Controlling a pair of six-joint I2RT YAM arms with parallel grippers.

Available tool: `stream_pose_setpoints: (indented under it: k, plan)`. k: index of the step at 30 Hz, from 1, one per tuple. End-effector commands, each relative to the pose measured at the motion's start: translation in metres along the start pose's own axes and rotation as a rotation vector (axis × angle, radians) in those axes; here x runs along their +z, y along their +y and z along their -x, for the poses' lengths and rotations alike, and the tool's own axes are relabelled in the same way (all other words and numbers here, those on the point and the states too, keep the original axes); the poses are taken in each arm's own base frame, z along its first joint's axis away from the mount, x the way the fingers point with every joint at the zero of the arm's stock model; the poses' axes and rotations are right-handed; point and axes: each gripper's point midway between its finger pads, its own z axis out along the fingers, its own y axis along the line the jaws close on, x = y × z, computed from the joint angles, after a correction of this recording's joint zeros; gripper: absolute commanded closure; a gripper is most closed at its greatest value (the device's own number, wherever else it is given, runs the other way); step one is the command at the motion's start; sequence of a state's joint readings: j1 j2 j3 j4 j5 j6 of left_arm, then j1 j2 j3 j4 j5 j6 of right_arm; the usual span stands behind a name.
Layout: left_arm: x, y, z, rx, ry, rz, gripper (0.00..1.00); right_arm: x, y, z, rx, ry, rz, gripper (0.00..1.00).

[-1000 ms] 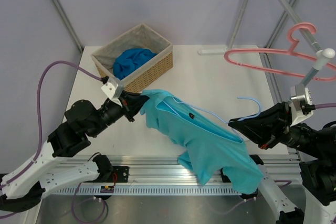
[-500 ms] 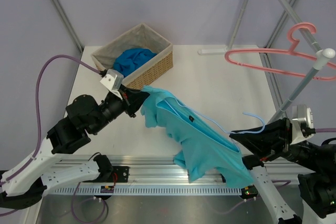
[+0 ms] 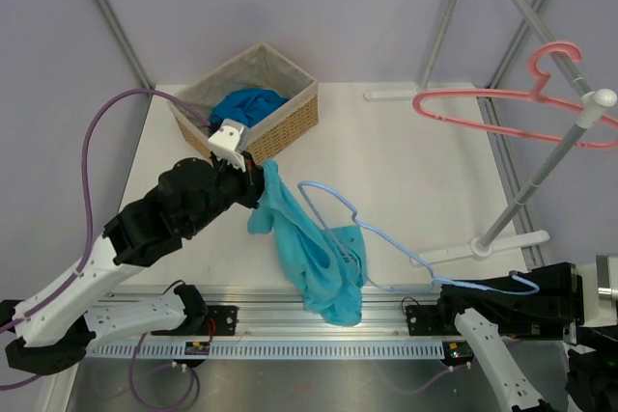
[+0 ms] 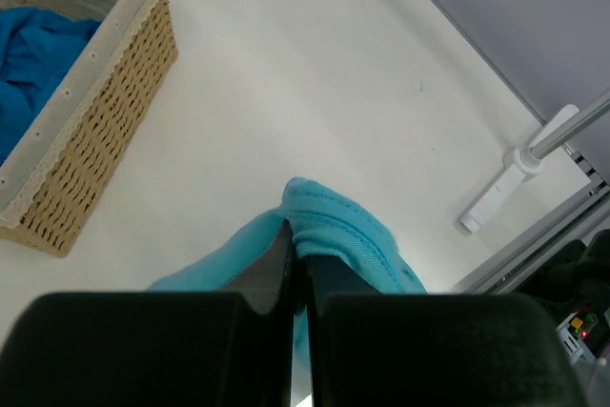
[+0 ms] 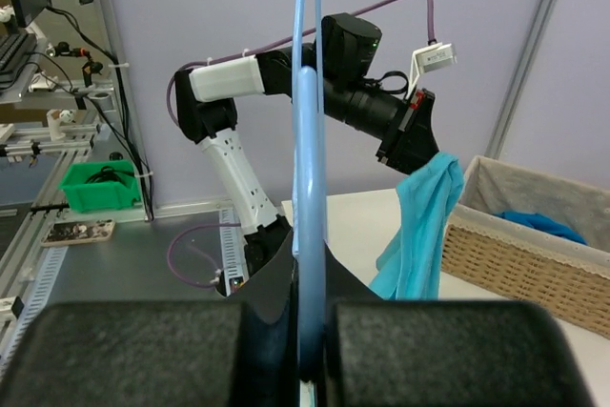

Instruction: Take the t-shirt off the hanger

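Observation:
My left gripper (image 3: 259, 178) is shut on a fold of the teal t-shirt (image 3: 304, 248) and holds it up near the basket. The shirt hangs bunched down toward the near edge. The fold shows between the jaws in the left wrist view (image 4: 334, 226). My right gripper (image 3: 446, 288) is shut on the light-blue wire hanger (image 3: 406, 250) high at the near right. The wire reaches back toward the shirt, and one loop lies over the shirt's lower part. I cannot tell if it is still threaded. In the right wrist view the hanger (image 5: 307, 140) rises from my jaws, with the shirt (image 5: 419, 226) beyond it.
A wicker basket (image 3: 290, 121) holding a royal-blue cloth (image 3: 241, 108) stands at the back left. A pink hanger (image 3: 502, 103) hangs on a white stand (image 3: 541, 176) at the right, its foot (image 3: 483, 246) on the table. A metal rail (image 3: 290, 320) runs along the near edge.
My right gripper pulled the hanger toward the near right. My left gripper stayed near the basket with the shirt. The shirt slid along the wire and now hangs bunched from the left gripper.

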State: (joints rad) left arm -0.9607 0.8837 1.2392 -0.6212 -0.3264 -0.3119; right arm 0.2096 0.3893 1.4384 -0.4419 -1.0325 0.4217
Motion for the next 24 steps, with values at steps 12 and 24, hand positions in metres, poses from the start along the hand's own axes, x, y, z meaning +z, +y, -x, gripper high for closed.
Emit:
stream_pose_setpoints:
  k: [12,24]
  plan:
    - [-0.013,0.004,0.010,-0.064,-0.088,-0.011,1.00,0.020,-0.081,0.023,0.078,-0.206,-0.223,1.00]
    - [-0.043,0.017,0.059,-0.038,-0.218,0.039,1.00,0.018,-0.106,0.004,0.089,-0.187,-0.305,1.00]
